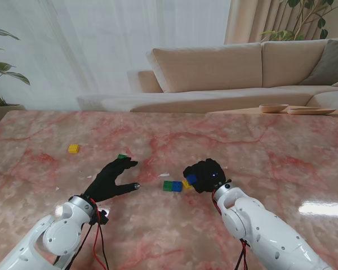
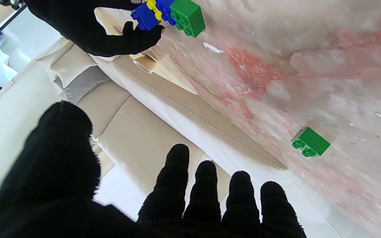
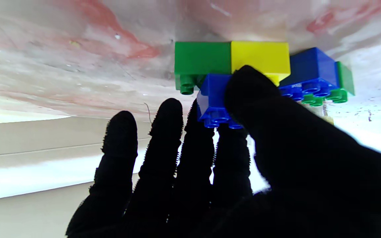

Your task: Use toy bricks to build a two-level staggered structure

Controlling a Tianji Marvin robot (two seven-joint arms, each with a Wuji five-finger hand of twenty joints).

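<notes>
right hand (image 1: 204,175): fingers pinching upper blue brick (image 3: 214,100), set across green brick (image 3: 202,58) & yellow brick (image 3: 260,57) on tabletop (image 1: 270,152). left hand (image 1: 111,178): fingers spread, holding nothing, w/ loose green brick (image 2: 310,142) nearby. no legible writing.

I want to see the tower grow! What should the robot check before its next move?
1. Bottom row flat on table: green brick beside yellow brick: ok.
2. Blue brick straddles both: ok.
3. Blue brick pressed fully down: cannot tell.
4. Right hand pinches the blue brick: ok.
5. Left hand open, free: ok.
6. Spare green brick within reach: ok.
</notes>
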